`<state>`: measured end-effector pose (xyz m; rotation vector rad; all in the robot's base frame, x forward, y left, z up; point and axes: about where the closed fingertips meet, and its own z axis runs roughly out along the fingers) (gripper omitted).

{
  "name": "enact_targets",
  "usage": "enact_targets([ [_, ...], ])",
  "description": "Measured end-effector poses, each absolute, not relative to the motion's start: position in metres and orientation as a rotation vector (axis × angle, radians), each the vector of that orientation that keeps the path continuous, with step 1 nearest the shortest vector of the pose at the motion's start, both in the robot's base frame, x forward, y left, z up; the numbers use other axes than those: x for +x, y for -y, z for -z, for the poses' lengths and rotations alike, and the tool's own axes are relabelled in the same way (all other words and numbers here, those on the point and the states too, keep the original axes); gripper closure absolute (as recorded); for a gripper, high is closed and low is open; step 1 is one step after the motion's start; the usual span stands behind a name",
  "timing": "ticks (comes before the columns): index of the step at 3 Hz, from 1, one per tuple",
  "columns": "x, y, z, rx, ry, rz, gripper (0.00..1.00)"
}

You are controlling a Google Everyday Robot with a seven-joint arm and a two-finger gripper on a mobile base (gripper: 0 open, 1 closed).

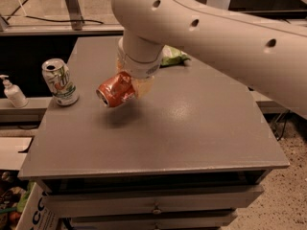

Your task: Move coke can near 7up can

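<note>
The coke can point(115, 90), red-orange and dented, hangs tilted on its side above the grey table point(201, 128), its silver top facing left. My gripper point(130, 86) is shut on it, under the big white arm point(201, 28) that reaches in from the upper right. The can casts a shadow on the tabletop just below it. The 7up can point(59, 82), white and green with a silver top, stands upright at the table's left edge, a short way left of the held can.
A green snack bag point(173, 56) lies on the table behind the arm. A small white pump bottle point(13, 92) stands on a lower ledge at the far left. Drawers run below the table's front edge point(153, 169).
</note>
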<state>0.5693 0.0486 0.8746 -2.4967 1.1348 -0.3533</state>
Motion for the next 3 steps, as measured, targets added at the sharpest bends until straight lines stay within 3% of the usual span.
enact_targets([
  [3, 0.617, -0.095, -0.865, -2.410, -1.218, 0.369, 1.00],
])
